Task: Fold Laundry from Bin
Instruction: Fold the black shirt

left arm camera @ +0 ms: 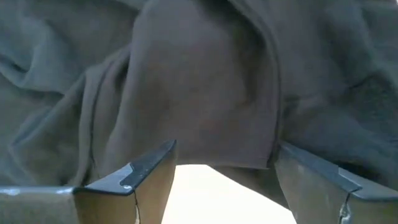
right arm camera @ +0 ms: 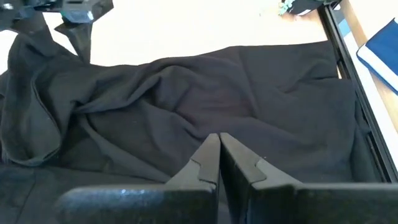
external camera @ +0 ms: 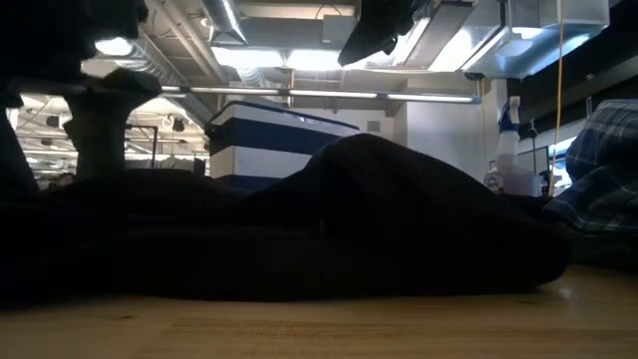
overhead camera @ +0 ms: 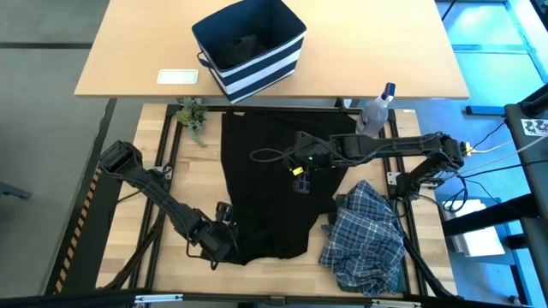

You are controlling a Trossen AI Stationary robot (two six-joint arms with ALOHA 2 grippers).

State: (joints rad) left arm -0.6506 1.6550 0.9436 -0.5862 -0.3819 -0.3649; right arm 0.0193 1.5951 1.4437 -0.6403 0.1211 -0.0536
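A dark, black-looking garment [overhead camera: 265, 184] lies spread and wrinkled on the wooden table. A blue-and-white plaid shirt [overhead camera: 366, 238] lies crumpled to its right. The striped navy bin [overhead camera: 248, 47] stands on the far table with dark cloth inside. My left gripper [overhead camera: 228, 231] is open and low at the garment's near left corner. In the left wrist view its fingers [left arm camera: 146, 171] stand on either side of a hem edge [left arm camera: 224, 158]. My right gripper [right arm camera: 217, 155] is shut and hovers above the garment's middle, high in the low view [external camera: 384, 30]. My left gripper slants down onto the garment's near left hem edge [left arm camera: 267, 155], with the cloth between its open fingers. Whether the fingertips touch the cloth, I cannot tell.
A clear spray bottle [overhead camera: 377, 107] stands at the table's far right corner, and a small green sprig [overhead camera: 193, 115] lies at the far left. A white card [overhead camera: 178, 76] lies on the far table beside the bin. Bare wood shows left of the garment [overhead camera: 197, 180].
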